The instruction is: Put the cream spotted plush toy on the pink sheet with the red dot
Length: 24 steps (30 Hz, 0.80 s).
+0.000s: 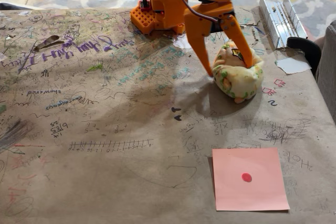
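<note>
Straddling the cream spotted plush toy (239,74), the orange arm's fingers (210,71) were closing on its two sides at the counter's (105,129) upper right. Well apart, nearer the camera, the pink sheet with the red dot (250,178) was laid flat.

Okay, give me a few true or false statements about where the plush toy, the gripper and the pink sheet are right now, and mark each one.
1. The cream spotted plush toy lies on the pink sheet. False: it lies on the scribbled brown table cover, above the sheet in the fixed view.
2. The orange gripper has a finger on each side of the toy. True.
3. The red dot is covered. False: it shows plainly.
4. A white paper scrap lies right of the toy. True.
</note>
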Available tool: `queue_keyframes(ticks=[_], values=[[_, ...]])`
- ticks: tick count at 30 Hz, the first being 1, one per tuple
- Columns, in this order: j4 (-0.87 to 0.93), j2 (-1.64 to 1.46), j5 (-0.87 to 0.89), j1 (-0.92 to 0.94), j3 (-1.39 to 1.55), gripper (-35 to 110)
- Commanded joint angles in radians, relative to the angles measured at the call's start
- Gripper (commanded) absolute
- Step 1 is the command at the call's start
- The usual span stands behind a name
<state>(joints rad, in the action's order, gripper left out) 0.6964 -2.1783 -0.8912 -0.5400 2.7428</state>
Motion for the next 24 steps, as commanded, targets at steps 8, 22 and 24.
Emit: queue_keyframes(ticks=[8,22,24], values=[[-0.132,-0.078,0.256,0.008,-0.015,0],[0.402,-1.111,0.463,0.101,-0.152,0],[0.445,-1.147,0.462,0.138,-0.265,0]])
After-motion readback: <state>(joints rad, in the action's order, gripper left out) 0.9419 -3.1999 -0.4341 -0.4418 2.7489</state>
